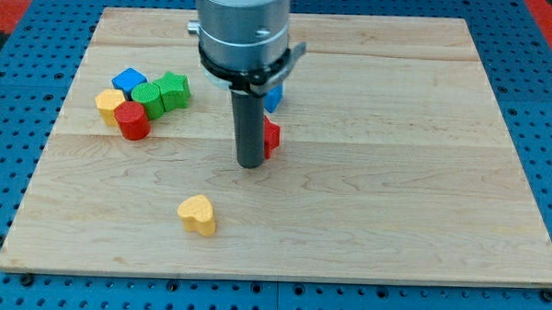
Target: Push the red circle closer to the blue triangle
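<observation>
The arm has no pincer at all, just a dark rod, so nothing can be open, closed or gripping. The rod's tip (251, 163) rests on the wooden board (422, 178), just beside a red block (271, 137) that peeks out on the rod's right side. A blue block (273, 98) sits just above that red one, mostly hidden behind the arm, so its shape cannot be told; it may be the blue triangle. The red circle (132, 120) is well off to the view's left of the tip, at the bottom of a little bunch with a yellow block (109, 103), a blue block (129, 80) and two green blocks (162, 93). A yellow heart (197, 215) lies alone, below and left of the tip. The push has probably not begun, since the tip is well apart from the red circle. Next the tip likely needs to go round to the circle's left side and push it toward the view's right. The circle is round and stands upright, so it points no way and has no long side.
</observation>
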Tool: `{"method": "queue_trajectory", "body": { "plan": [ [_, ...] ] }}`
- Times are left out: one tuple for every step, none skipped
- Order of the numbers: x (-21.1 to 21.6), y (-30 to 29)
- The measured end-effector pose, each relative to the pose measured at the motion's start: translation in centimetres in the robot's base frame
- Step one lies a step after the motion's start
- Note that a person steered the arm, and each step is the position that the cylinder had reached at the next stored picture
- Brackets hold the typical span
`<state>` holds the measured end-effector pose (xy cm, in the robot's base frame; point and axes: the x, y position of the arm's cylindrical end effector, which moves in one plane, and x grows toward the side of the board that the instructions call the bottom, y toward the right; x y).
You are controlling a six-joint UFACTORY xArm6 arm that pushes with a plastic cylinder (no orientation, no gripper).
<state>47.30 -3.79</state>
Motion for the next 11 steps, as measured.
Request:
{"method": "queue_trajectory", "body": {
  "plan": [
    [1.1, -3.4],
    [0.3, -12.7],
    [-2.0, -18.5],
    [-3.7, -14.4],
    [-5.0, -10.8],
    [-8.3, -10.7],
    [-9.0, -9.2],
    [-6.8, -11.9],
    [-8.4, -8.1],
    [-11.8, -6.5],
    [-13.5, -4.4]
  ]
}}
